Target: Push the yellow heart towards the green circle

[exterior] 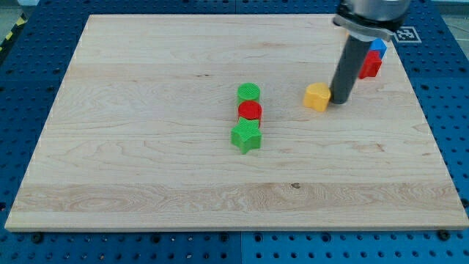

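Note:
The yellow heart (317, 96) lies right of the board's middle. The green circle (248, 92) lies to its left, at the top of a short column with a red circle (250, 111) below it and a green star (246, 136) at the bottom. My tip (340, 103) stands right against the yellow heart's right side, on the side away from the green circle. The dark rod rises from there to the view's top.
A blue block (378, 48) and a red block (370, 66) lie near the board's upper right, partly hidden behind the rod. The wooden board (146, 147) sits on a blue pegboard table.

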Controlling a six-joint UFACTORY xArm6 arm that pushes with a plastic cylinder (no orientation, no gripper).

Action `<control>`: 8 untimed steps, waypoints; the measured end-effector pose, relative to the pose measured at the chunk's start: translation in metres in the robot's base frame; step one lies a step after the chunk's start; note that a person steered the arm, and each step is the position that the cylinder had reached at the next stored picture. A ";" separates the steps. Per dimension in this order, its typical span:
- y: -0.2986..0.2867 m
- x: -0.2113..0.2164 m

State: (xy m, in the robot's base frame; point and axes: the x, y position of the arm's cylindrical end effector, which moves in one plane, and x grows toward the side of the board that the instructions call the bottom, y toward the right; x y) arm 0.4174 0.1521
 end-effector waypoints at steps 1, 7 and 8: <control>-0.003 -0.003; -0.026 0.003; -0.026 -0.014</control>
State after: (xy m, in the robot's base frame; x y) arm 0.4033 0.1259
